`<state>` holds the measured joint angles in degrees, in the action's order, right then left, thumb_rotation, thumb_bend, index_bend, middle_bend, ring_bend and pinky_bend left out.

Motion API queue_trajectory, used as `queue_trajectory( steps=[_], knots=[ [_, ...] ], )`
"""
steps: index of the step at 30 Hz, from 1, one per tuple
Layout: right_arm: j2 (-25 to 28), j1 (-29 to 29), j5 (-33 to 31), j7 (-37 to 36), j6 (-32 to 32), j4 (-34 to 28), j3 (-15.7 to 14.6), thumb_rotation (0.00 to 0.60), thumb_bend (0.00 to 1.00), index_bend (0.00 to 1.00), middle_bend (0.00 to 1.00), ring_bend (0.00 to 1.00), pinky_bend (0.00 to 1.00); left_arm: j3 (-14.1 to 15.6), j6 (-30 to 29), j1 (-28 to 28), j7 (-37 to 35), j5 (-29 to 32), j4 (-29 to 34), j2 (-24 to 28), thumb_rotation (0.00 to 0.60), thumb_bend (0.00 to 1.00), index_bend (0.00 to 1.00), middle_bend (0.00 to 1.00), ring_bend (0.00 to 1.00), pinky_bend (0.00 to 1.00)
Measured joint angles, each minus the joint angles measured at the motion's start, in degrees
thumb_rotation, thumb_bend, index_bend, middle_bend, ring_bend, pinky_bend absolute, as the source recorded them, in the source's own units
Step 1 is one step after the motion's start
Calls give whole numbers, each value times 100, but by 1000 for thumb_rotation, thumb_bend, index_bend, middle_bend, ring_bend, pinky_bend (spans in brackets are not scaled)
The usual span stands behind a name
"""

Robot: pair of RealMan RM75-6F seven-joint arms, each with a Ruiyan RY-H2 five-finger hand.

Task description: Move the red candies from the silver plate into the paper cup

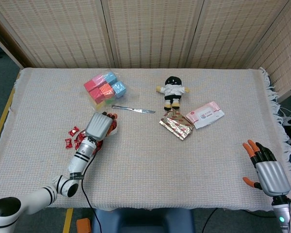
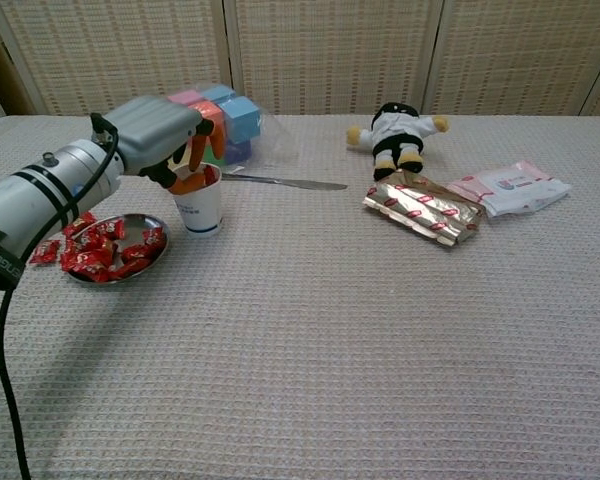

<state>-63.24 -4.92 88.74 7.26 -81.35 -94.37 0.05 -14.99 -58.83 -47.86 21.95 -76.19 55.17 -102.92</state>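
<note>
The white paper cup (image 2: 200,207) stands right of the silver plate (image 2: 132,218), which holds several red candies (image 2: 100,250). My left hand (image 2: 162,130) hovers over the cup with its orange fingertips (image 2: 194,172) curled down at the cup's rim. What lies between the fingers is hidden. In the head view the left hand (image 1: 100,125) covers most of the cup (image 1: 114,129) and part of the plate. My right hand (image 1: 267,172) hangs at the table's near right edge, fingers apart, holding nothing.
Two loose red candies (image 1: 71,136) lie on the cloth left of the plate. Behind the cup are bagged coloured blocks (image 1: 105,89) and a knife (image 1: 133,110). A plush doll (image 1: 172,91), a foil pack (image 1: 176,124) and a tissue pack (image 1: 205,114) lie right of centre.
</note>
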Motion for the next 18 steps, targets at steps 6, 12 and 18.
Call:
queue_trajectory(
  steps=[6,12,18],
  knots=[
    [0,2,13,-8,-1,3,-8,600,0,0,0,0,132,57,-75,72,68,17,301,146,600,412,224,421,473,1000],
    [41,35,102,-94,-73,6,-46,600,0,0,0,0,132,270,-591,547,-6,-72,1121,608,600,402,221,378,429,1000],
    [45,39,193,-106,-93,4,-83,600,0,0,0,0,132,877,-1110,1442,-149,-133,1829,1277,600,383,95,179,262,1000]
  ],
)
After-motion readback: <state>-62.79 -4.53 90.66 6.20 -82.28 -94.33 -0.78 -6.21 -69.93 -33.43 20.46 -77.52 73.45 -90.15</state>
